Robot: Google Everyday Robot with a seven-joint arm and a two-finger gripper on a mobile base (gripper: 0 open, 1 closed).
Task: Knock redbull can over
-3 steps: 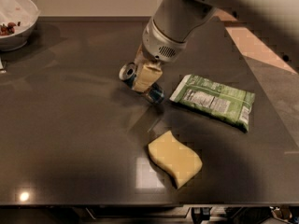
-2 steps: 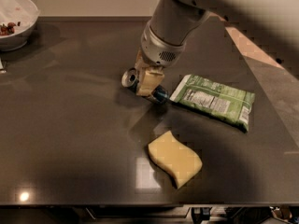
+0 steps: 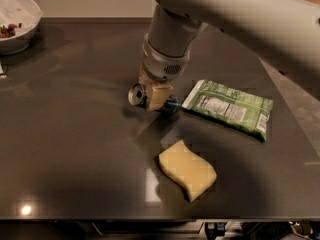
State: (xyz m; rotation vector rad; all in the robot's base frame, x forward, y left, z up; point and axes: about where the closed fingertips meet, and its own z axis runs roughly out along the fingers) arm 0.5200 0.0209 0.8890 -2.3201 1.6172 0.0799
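- Near the middle of the dark table [image 3: 75,144], the redbull can [image 3: 136,95] is sideways between the fingers, still just above the top, so the knock-over is not yet done.
- Its long axis is running left to right and slightly toward the near edge. The silver top is facing left, and the blue end is poking out on the right.
- The gripper [image 3: 154,95] is sitting right over the can's middle, reaching down from the pale arm [image 3: 170,39]. Its tan fingers [image 3: 159,96] are straddling the body widely, one on the near side and one on the far side, and they are opening around it.
- The main risk is arising from the fingers moving beside the can. If the arm is lifting with the fingers still touching the can, it is likely carrying the can up or tipping it back upright.
- Releasing is carrying its own hazard. A round can on a smooth top is liable to roll toward the near edge or away across the table.
- Just right of the blue end, a green bag [image 3: 227,108] is lying flat, and a sideways nudge is liable to push the can into it.
- Nearer the front, a yellow sponge [image 3: 187,170] is resting well apart from the can.
- At the far left corner, a white bowl [image 3: 20,39] is standing well away.
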